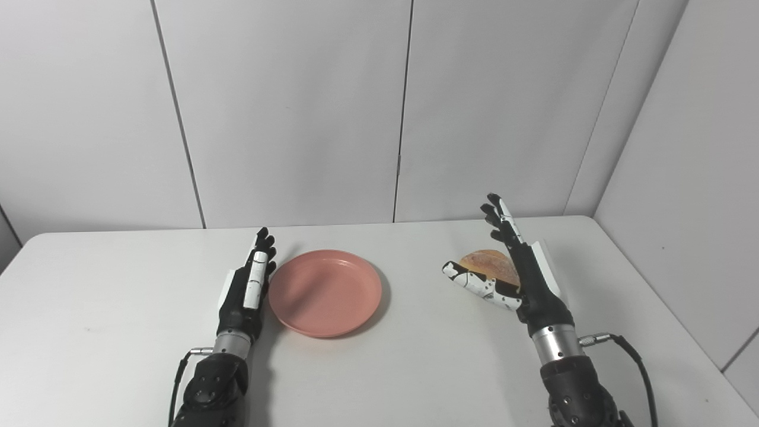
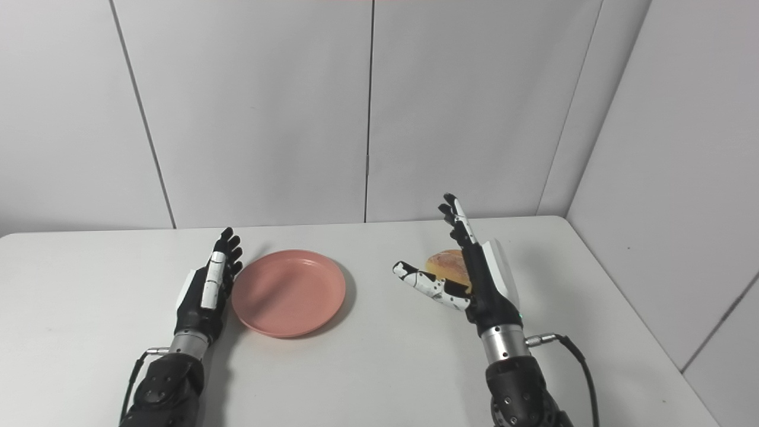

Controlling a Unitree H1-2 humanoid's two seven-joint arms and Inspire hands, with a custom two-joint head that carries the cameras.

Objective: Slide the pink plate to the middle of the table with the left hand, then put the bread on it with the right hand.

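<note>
- Nearest the camera, two dark forearms are seen entering from the bottom edge, each with a cable at the wrist.
- At about 8 o'clock on the table [image 1: 118,332], the left hand [image 1: 248,284] is held flat on its edge, fingers straight and together, nothing gripped; its palm side is set against the rim of the plate [image 1: 325,292] at the plate's 9 o'clock.
- Pink and empty, the plate is found flat on the white tabletop, a little left of the middle.
- At about 4 o'clock on the table, the right hand [image 1: 514,273] is held upright with fingers spread and pointing away and the thumb [image 1: 474,284] stretched toward 9 o'clock; nothing is clamped by it.
- A round, brown-crusted piece of bread [image 1: 487,264] is seen resting on the table just inside that hand's open palm, between thumb and fingers; whether it is touched cannot be told.
- No brand, label or writing can be read anywhere.
- Plain pale wall panels [image 1: 284,107] are seen behind the table.
</note>
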